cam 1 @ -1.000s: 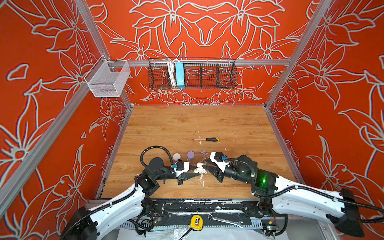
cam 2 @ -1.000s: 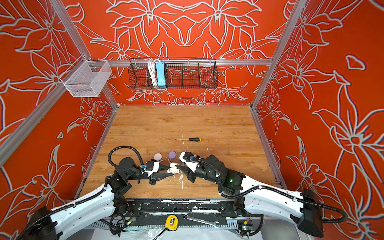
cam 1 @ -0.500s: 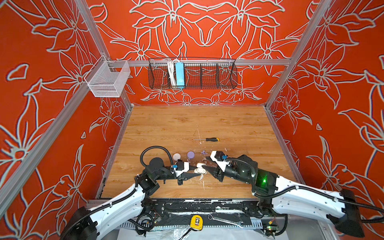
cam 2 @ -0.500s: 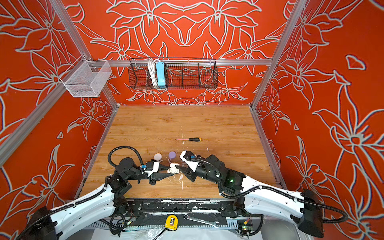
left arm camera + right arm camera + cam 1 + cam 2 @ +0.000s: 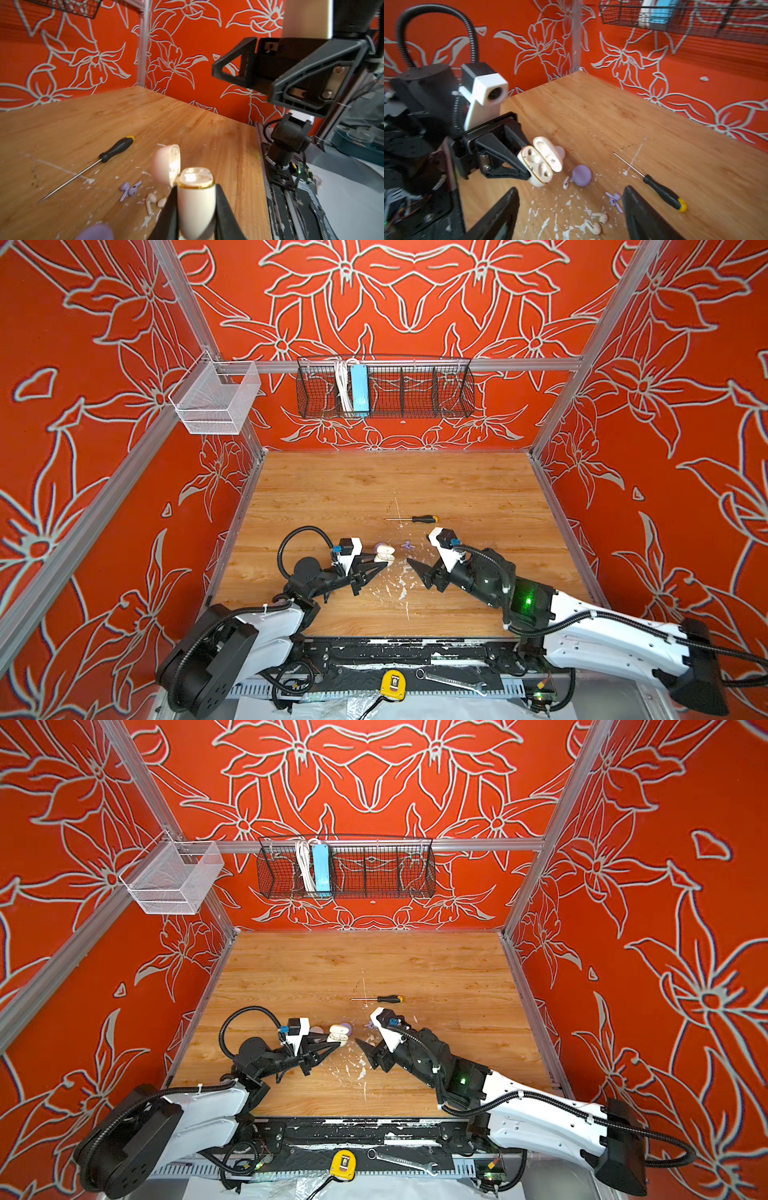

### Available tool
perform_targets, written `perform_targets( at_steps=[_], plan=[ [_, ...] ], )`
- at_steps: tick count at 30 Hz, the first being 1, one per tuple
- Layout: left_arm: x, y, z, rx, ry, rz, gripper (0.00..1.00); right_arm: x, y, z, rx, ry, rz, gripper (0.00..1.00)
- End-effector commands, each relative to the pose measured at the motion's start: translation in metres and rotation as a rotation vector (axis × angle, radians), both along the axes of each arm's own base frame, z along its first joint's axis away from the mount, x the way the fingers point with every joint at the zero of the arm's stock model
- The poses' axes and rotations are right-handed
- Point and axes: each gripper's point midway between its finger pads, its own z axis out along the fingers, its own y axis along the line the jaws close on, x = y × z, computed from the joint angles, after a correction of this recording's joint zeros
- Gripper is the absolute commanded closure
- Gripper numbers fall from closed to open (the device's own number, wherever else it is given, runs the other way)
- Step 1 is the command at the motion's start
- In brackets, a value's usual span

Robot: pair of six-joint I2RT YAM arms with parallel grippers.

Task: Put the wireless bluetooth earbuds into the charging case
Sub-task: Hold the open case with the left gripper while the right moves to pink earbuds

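The left gripper (image 5: 527, 164) squeezes the white case (image 5: 537, 166), its lid open. The right gripper (image 5: 571, 209) is wide open and empty, near two white earbuds (image 5: 600, 217) on the table (image 5: 612, 116).

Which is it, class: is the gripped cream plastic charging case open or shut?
Open. The cream plastic charging case, clamped in the left gripper, has its lid swung back, exposing both earbud wells.

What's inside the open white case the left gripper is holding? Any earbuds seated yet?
Both wells of the white case look empty, and its lid stands open. The left gripper covers the shell's sides. Loose white earbuds lie on the table.
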Motion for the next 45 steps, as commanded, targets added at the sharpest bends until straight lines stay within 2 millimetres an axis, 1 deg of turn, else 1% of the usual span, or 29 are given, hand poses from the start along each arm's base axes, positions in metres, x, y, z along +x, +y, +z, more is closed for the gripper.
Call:
perform_targets(
  at_steps=[1,2,4,6,8,10,13,16,19,22,26,29,32,36,39,42,45],
  plan=[
    [-0.005,0.005,0.039,-0.093,-0.141,0.008,1.00,0.034,-0.037,-0.013,0.016,0.073,-0.290,0.17],
    [-0.007,0.007,0.041,-0.096,-0.155,0.015,1.00,0.040,-0.045,-0.021,0.007,0.110,-0.350,0.17],
    [-0.010,0.012,0.044,-0.104,-0.179,0.045,1.00,0.054,-0.059,-0.043,-0.015,0.205,-0.449,0.17],
    [-0.014,0.013,0.048,-0.099,-0.202,0.041,1.00,0.063,-0.064,-0.063,-0.023,0.298,-0.482,0.17],
    [-0.026,0.006,0.054,-0.075,-0.251,-0.009,1.00,0.068,-0.057,-0.080,-0.027,0.383,-0.461,0.19],
    [-0.038,-0.001,0.056,-0.048,-0.296,-0.050,1.00,0.071,-0.044,-0.094,-0.059,0.447,-0.429,0.22],
    [-0.054,-0.006,0.061,-0.039,-0.362,-0.079,1.00,0.073,-0.025,-0.115,-0.128,0.539,-0.392,0.24],
    [-0.060,-0.004,0.063,-0.042,-0.393,-0.064,1.00,0.073,-0.010,-0.139,-0.188,0.627,-0.361,0.29],
    [-0.059,-0.001,0.064,-0.039,-0.405,-0.033,1.00,0.070,0.004,-0.160,-0.214,0.704,-0.327,0.32],
    [-0.057,0.000,0.063,-0.031,-0.410,-0.011,1.00,0.069,0.010,-0.176,-0.250,0.757,-0.325,0.34],
    [-0.056,0.003,0.065,-0.037,-0.413,0.009,1.00,0.070,0.003,-0.188,-0.303,0.783,-0.369,0.37],
    [-0.055,0.004,0.065,-0.037,-0.413,0.017,1.00,0.064,-0.002,-0.197,-0.320,0.808,-0.387,0.38],
    [-0.059,0.004,0.069,-0.053,-0.426,0.011,1.00,0.058,0.000,-0.205,-0.347,0.820,-0.367,0.39],
    [-0.061,0.011,0.081,-0.116,-0.424,0.048,1.00,0.054,0.004,-0.215,-0.400,0.830,-0.362,0.45],
    [-0.063,0.016,0.091,-0.140,-0.437,0.077,1.00,0.052,0.007,-0.219,-0.415,0.833,-0.355,0.46],
    [-0.067,0.019,0.093,-0.143,-0.458,0.086,1.00,0.051,0.010,-0.221,-0.436,0.831,-0.350,0.48],
    [-0.074,0.021,0.097,-0.156,-0.485,0.088,1.00,0.051,0.012,-0.223,-0.455,0.829,-0.351,0.53]
  ],
)
